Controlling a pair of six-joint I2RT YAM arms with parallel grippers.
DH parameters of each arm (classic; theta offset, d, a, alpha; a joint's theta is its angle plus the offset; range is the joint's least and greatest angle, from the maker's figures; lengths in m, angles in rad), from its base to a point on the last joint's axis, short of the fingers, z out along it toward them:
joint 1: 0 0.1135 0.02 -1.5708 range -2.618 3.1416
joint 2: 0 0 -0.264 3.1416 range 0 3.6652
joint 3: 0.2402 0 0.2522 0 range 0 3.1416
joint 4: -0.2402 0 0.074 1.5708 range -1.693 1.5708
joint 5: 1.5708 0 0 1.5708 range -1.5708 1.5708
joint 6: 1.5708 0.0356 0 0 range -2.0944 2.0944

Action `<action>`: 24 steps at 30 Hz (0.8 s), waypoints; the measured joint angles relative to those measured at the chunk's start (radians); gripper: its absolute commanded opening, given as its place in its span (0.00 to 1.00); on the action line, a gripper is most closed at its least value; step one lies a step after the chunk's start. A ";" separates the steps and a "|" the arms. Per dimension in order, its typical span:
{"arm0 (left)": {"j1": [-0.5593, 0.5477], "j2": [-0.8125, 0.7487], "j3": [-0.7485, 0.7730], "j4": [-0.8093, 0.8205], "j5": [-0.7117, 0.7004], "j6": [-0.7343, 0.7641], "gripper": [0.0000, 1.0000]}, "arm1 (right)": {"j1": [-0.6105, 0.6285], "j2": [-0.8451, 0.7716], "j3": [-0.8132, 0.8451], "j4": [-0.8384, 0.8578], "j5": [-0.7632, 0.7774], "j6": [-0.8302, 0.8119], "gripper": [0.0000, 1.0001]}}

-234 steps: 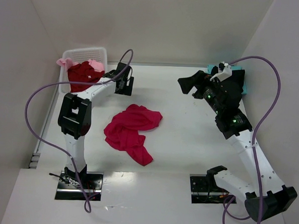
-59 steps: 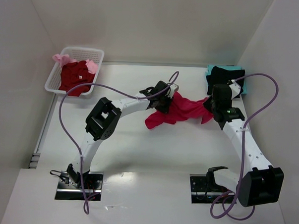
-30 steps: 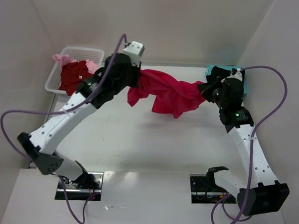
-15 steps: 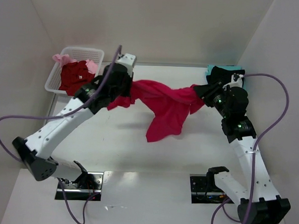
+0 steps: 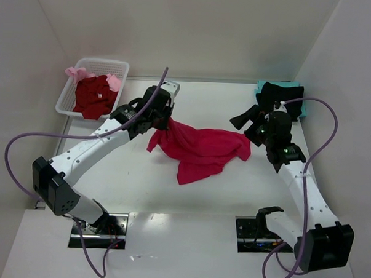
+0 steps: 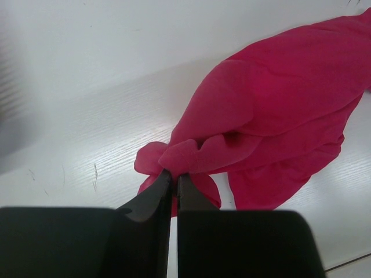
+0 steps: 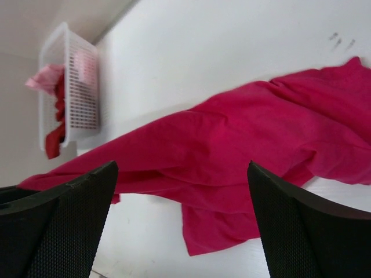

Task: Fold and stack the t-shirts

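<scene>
1. Cloth lay crumpled and partly spread near the middle of the white table (image 5: 171, 194): a bright crimson-pink cloth t-shirt (image 5: 200, 149), between the two arms.
2. The left hand (image 5: 165, 121) was pressed together on a bunched edge at the shirt's left end. In the left wrist view its black fingers (image 6: 156, 194) pinched a small fold, and the rest of the shirt trailed away across the table.
3. The right hand (image 5: 247, 126) was spread wide just beside the shirt's right end and held nothing. In the right wrist view its two black fingers (image 7: 64, 214) stood far apart, with the shirt on the table beyond them.
4. A white plastic lattice basket (image 5: 96, 64) sat at the far left corner. It held a dark red t-shirt (image 5: 92, 97), with a pale pink t-shirt (image 5: 74, 72) draped over its rim.
5. At the far right corner a black t-shirt (image 5: 277, 94) rested on a teal t-shirt (image 5: 260, 87), well apart from the crimson-pink one.
</scene>
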 measured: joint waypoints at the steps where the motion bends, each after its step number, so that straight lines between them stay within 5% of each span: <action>1: 0.002 -0.001 -0.005 0.003 -0.001 -0.002 0.00 | 0.000 0.021 0.000 -0.001 0.002 -0.006 0.95; 16: 0.106 -0.022 -0.167 0.010 0.016 -0.060 0.00 | 0.000 0.307 -0.002 -0.089 0.116 -0.036 0.87; 23: 0.176 -0.034 -0.203 0.034 0.071 -0.082 0.00 | 0.010 0.382 -0.002 -0.090 0.149 -0.051 0.73; 24: 0.190 -0.035 -0.213 0.039 0.081 -0.082 0.00 | 0.015 0.401 -0.002 -0.089 0.152 -0.051 0.64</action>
